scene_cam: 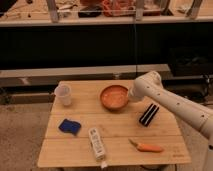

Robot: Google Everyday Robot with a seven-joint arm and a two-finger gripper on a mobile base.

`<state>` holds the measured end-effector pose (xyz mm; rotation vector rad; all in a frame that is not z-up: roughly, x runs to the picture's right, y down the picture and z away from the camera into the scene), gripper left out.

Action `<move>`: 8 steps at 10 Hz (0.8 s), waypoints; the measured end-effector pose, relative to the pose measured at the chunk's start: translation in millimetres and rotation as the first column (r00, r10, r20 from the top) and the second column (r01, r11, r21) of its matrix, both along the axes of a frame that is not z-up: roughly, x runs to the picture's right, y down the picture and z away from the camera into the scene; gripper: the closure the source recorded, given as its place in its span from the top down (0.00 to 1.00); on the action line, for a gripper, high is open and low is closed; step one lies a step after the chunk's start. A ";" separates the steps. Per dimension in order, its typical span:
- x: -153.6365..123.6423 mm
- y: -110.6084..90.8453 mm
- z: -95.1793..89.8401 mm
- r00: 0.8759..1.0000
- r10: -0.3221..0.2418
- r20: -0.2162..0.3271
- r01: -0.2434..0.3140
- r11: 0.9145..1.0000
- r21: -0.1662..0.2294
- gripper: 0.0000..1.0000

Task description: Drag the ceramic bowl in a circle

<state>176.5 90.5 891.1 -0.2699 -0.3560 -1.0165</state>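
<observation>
The end effector [130, 96] meets the 3 o'clock rim of the ceramic bowl [113, 96]; it is pinching, not spread. The bowl sits toward 12 o'clock on the tabletop [120, 129], so the drag looks engaged, though nothing shows how much of the circle remains

The gripper [130, 97], on a white arm, is at the right rim of the orange-brown bowl [114, 96], which is lighter orange inside. To the gripper's left stands a translucent white cup [63, 94]. Below-left lie a blue cloth [69, 126] and a white tube [97, 143]. Below are a black block [148, 114] and an orange carrot [144, 147]. The worktop [120, 131] is pale wood.
</observation>
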 end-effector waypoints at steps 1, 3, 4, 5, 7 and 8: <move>7.3 11.0 -6.4 1.000 0.017 -0.008 -0.017 1.000 -0.005 0.04; 21.9 50.5 -35.4 0.998 0.056 -0.023 -0.056 0.998 -0.008 0.04; 24.9 63.6 -45.9 0.997 0.068 -0.027 -0.068 0.998 -0.009 0.04; 26.5 86.9 -64.7 0.997 0.075 -0.031 -0.075 0.997 -0.007 0.04; 15.8 121.8 -95.4 0.998 0.065 -0.026 -0.065 0.998 0.002 0.04; 12.0 127.3 -100.8 0.998 0.057 -0.022 -0.057 0.998 0.005 0.04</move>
